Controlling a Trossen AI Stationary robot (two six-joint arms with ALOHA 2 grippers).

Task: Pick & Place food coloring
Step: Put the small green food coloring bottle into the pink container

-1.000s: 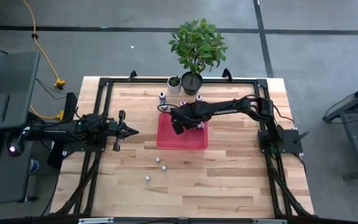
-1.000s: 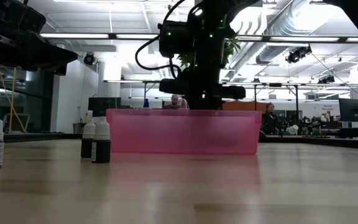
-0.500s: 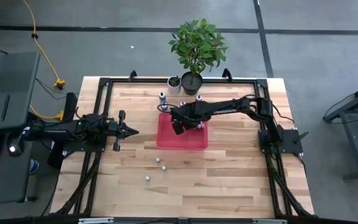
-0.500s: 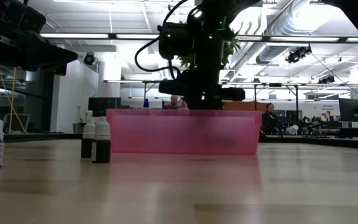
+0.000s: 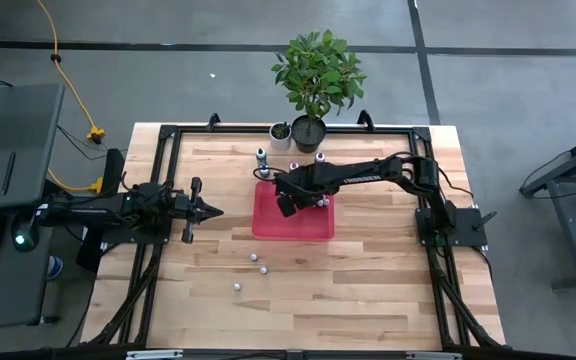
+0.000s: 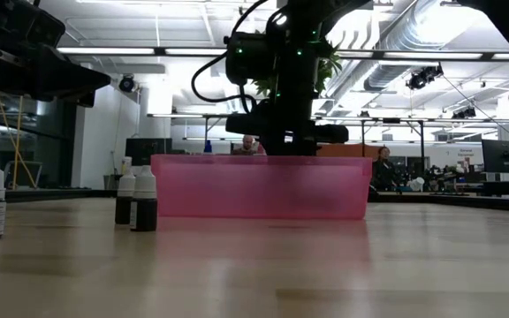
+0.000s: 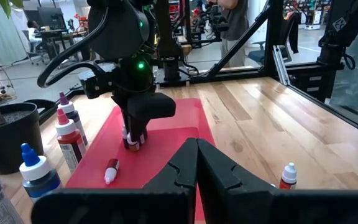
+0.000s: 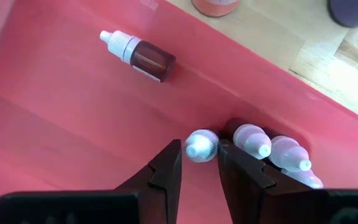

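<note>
My right gripper (image 8: pixel 199 152) points down into the red tray (image 8: pixel 73 124) at its far side (image 5: pixel 286 205). It is open, with a finger close on each side of an upright food coloring bottle's white cap (image 8: pixel 201 145). Other bottles (image 8: pixel 272 151) stand packed beside that one, and a further bottle (image 8: pixel 142 55) lies on its side on the tray floor. More bottles stand on the table beyond the tray (image 5: pixel 261 155) and near the front (image 5: pixel 253 257). My left gripper (image 5: pixel 208 210) waits shut and level at the table's left. My right gripper's fingers (image 8: pixel 169 163) come from above and flank the upright bottle's cap (image 8: pixel 201 145). I cannot tell whether they touch it. The bottle stands in the tray beside the other bottles.
A large potted plant (image 5: pixel 316 75) and a small white pot (image 5: pixel 281 133) stand at the table's far edge behind the tray. A black frame (image 5: pixel 168 135) runs around the tabletop. Bare wood lies to the right of the tray (image 5: pixel 388 240) and along the front.
</note>
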